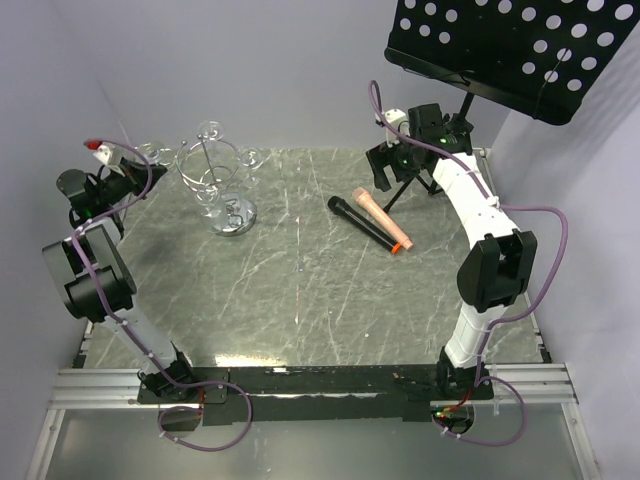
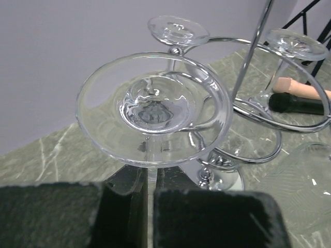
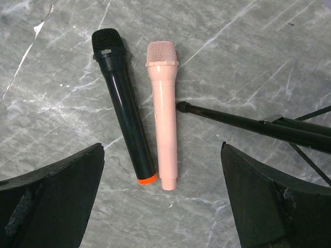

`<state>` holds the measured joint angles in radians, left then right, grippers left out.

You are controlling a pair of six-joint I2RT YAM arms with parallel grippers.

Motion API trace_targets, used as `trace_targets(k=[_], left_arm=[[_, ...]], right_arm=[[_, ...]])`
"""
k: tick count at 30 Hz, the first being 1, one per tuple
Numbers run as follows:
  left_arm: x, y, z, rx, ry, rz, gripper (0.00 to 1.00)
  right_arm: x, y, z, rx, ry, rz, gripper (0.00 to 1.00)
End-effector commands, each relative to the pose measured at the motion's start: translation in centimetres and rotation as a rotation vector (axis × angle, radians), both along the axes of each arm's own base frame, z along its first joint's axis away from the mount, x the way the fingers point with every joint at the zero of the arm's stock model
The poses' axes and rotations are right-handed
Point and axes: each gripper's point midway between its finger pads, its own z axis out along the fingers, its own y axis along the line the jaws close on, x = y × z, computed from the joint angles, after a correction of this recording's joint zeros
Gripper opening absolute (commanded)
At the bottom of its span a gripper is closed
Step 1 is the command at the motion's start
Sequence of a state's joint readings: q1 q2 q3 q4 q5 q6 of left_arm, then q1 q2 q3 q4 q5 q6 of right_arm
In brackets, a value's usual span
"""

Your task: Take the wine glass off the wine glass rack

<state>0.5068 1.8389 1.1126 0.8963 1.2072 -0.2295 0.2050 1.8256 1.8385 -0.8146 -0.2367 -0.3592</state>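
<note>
The left hand [image 2: 151, 196] clamped the wine glass [image 2: 152, 108] stem to lift it off the rack [image 2: 252, 51]; the right hand [image 3: 161, 155] stood open.

**tabletop_tim:** so what did the overhead cam have?

**glassy99:** chrome wine glass rack [image 1: 234, 214] stood far-left on the green marble table [image 1: 300, 300], with glasses hanging off its loops. The left gripper [image 1: 135, 160] was right up against the wine glass [image 1: 153, 153] on the rack's left side.

**tabletop_tim:** and the right side?

**glassy99:** the right gripper [image 1: 382, 170] hung over the far right, near the legs of a black music stand [image 1: 520, 40]. A black microphone [image 1: 362, 226] and a pink microphone [image 1: 382, 219] lay side by side, touching, just in front of it.
</note>
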Motion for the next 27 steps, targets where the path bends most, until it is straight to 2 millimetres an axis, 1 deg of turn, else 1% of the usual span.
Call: trace_targets(k=[1, 9, 17, 21, 23, 27], left_arm=[[0.0, 1.2, 4.0, 0.087, -0.128, 0.046, 0.01], [0.1, 2.1, 4.0, 0.095, -0.124, 0.081, 0.01], [-0.9, 2.7, 4.1, 0.105, -0.102, 0.119, 0.01], [-1.7, 3.2, 3.9, 0.124, -0.07, 0.155, 0.01], [-2.1, 3.4, 3.3, 0.15, -0.039, 0.18, 0.01], [-3.4, 3.5, 3.5, 0.193, 0.01, 0.203, 0.01]], right_arm=[[-0.3, 0.3, 2.4, 0.023, -0.07, 0.003, 1.0], [-0.3, 0.3, 2.6, 0.023, -0.078, 0.002, 1.0], [-0.5, 0.5, 3.0, 0.041, -0.093, 0.002, 1.0], [-0.1, 0.6, 4.5, 0.064, -0.149, -0.008, 1.0], [0.0, 1.0, 5.1, 0.09, -0.16, -0.006, 1.0], [0.0, 2.0, 6.5, 0.155, -0.18, 0.011, 1.0]])
